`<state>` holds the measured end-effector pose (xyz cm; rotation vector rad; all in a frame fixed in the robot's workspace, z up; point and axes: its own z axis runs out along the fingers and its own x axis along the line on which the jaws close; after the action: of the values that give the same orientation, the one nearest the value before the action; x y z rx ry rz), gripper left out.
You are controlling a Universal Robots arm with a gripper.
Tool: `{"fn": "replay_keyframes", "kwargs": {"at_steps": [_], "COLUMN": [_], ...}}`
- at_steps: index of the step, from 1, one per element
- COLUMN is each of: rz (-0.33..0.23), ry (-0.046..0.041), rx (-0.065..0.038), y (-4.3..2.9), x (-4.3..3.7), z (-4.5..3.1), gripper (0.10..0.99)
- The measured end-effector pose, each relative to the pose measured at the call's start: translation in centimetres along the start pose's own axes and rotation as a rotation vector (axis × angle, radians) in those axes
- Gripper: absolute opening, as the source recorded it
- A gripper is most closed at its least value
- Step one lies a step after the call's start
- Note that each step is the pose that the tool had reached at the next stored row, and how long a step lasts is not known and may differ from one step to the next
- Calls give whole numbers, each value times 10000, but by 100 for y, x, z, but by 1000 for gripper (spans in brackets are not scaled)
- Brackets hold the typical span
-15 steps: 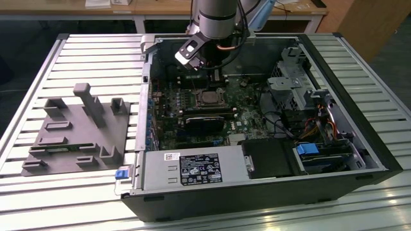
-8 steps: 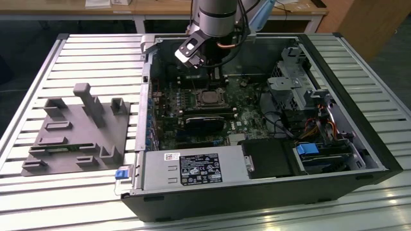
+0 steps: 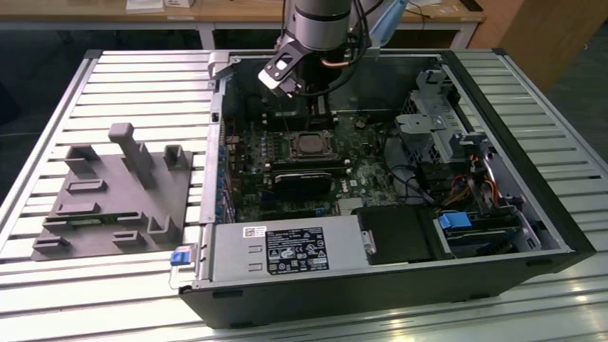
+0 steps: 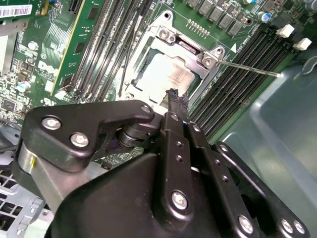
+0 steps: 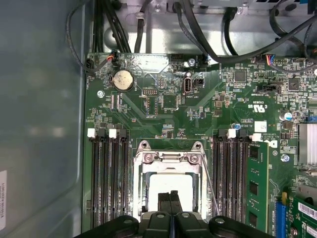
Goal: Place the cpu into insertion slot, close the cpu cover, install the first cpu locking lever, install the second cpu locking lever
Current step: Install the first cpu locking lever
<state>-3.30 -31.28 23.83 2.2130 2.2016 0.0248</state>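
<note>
Nearest on the tabletop [image 3: 95, 299] is the open computer case [image 3: 380, 303], lying on its side with the power supply [image 3: 285, 249] at the near end. A grey fixture [image 3: 114, 192] sits beside it on the exterior view's left.

Moving in past the black block [image 3: 304, 182], we reach the insertion slot [image 3: 312, 144]. The cpu [image 5: 171, 182] is seated in it, its silver top showing through the cut-out. The cpu cover [image 5: 168, 158] looks to lie flat over it, so I'd call the first two steps done.

The levers look like what's left. One thin locking lever [image 4: 247, 67] juts out free beside the socket and doesn't look latched.

Right over the chip hangs the gripper [image 4: 174, 99], its fingers pressed together with nothing between them. Whether the tips touch the chip, I can't tell. At the far end of the case, the arm [image 3: 323, 14] rises.
</note>
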Motion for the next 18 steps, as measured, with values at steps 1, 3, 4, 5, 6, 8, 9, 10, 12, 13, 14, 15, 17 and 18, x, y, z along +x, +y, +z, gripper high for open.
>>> {"fn": "replay_keyframes", "kwargs": {"at_steps": [1, 3, 4, 5, 6, 8, 9, 10, 12, 13, 14, 15, 17, 18], "rz": [0, 0, 0, 0, -1, -2, -2, -2, -1, -1, -1, -1, -1, -1], "ry": [-1, -1, 2, -2, -2, -5, -9, -14, -17, -19, -19, -21, -23, -23], "rx": [0, 1, -1, 1, 1, 0, 1, 1, 0, 0, 0, 0, 1, 0], "y": [0, 0, 1, 1, 1, 2, 2, 2, 3, 3, 3, 4, 4, 5], "x": [0, 0, 0, 0, 0, 0, 0, 0, 0, 0, 0, 0, -1, 0], "z": [-8, -21, -23, -29, -36, -51, -59, -69, -93, -106, -120, -135, -164, -176], "gripper": [106, 106, 106, 106, 106, 106, 106, 106, 106, 106, 106, 106, 106, 106]}}
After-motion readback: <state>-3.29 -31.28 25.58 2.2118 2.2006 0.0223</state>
